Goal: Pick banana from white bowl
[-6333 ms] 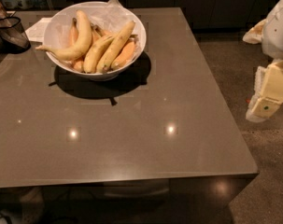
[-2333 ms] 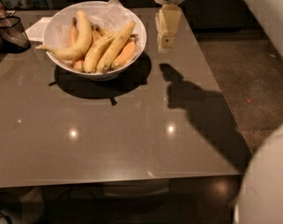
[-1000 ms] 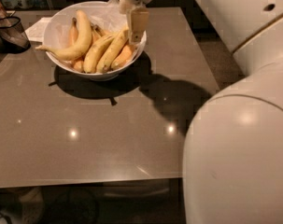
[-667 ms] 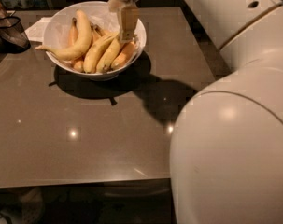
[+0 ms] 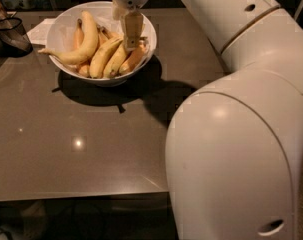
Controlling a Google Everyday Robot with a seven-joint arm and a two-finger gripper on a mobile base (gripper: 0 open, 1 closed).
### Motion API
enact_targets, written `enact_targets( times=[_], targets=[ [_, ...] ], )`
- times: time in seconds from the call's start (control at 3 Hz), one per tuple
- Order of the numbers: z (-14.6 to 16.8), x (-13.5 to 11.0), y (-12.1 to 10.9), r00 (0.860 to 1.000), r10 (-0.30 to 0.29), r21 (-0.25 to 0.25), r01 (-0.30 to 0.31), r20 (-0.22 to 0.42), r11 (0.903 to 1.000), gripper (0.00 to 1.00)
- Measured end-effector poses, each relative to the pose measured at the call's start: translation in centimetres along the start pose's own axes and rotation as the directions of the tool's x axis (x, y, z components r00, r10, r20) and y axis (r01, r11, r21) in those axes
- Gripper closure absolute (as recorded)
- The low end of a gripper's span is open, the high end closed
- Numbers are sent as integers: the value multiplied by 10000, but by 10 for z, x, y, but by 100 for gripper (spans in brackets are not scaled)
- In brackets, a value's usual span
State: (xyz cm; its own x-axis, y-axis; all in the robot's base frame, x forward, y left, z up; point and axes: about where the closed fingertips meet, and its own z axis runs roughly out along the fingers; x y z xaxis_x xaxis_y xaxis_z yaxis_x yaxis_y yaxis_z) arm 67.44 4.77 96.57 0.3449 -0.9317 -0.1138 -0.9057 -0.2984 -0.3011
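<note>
The white bowl [image 5: 66,21] stands at the far left-centre of the brown table and holds several bananas. The long pale-yellow banana [image 5: 114,63] lies slanted in the middle of the bowl, its upper end hidden behind my gripper. A strongly hooked banana [image 5: 87,40] lies to its left and a shorter orange-toned one [image 5: 134,60] to its right. My gripper [image 5: 132,43] hangs over the bowl's right half, its tip right at the upper end of the long banana.
A dark mesh container [image 5: 11,34] and a white paper [image 5: 40,30] lie at the far left, beside the bowl. My large white arm [image 5: 231,134] fills the right side and hides the table's right part. The table's front edge [image 5: 76,198] runs across the bottom.
My gripper has come from the right, off the table's side, to over the bowl and has stayed at about the same height. The bananas lie as before.
</note>
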Motion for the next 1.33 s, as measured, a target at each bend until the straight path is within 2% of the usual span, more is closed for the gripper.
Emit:
enact_targets(
  times=[0.33,1.0,1.33],
  targets=[
    [15,8,2,9998,182,-272,-184,-103,9995,34],
    [29,33,-10,9973,441,-291,-459,-594,9985,35],
    [34,37,-13,9967,475,-326,-497,-662,9982,38]
  ],
)
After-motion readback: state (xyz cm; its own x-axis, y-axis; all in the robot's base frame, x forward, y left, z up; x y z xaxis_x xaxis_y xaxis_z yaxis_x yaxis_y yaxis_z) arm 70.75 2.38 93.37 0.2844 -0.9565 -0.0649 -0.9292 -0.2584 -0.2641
